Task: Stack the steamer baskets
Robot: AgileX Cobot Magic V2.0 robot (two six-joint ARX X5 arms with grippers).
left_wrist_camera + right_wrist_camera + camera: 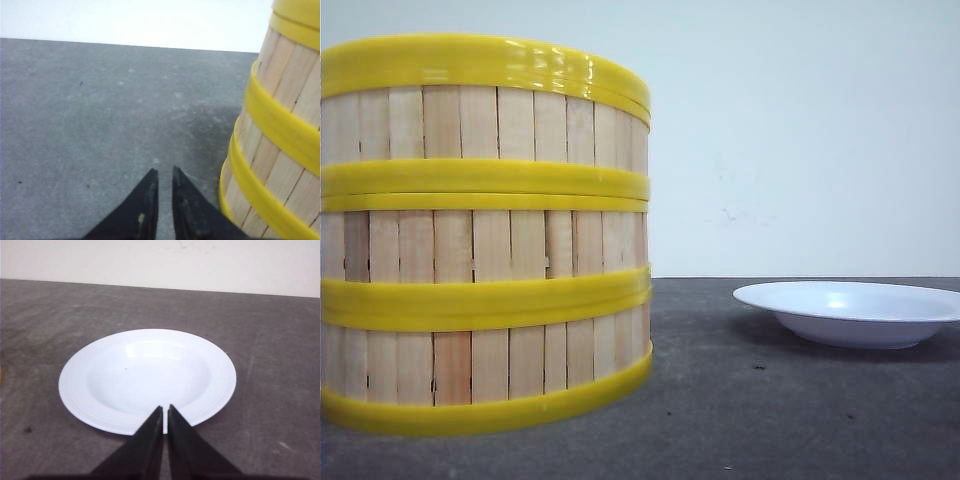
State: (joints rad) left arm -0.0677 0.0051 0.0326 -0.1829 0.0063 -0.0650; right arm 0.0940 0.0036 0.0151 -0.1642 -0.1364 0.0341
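Three steamer baskets stand in one stack at the left of the front view: the top one [480,125], the middle one [480,245] and the bottom one [480,365]. Each has pale wooden slats and yellow rims. The stack rests on the dark grey table [770,410]. In the left wrist view the stack [280,150] rises close beside my left gripper [165,171], apart from it. That gripper is shut with nothing between its fingers, low over the table. My right gripper [165,407] is shut and empty, its tips over the near rim of a white plate [147,377]. Neither gripper shows in the front view.
The white shallow plate [850,312] lies on the table to the right of the stack, with a gap between them. A pale wall [800,130] closes off the back of the table.
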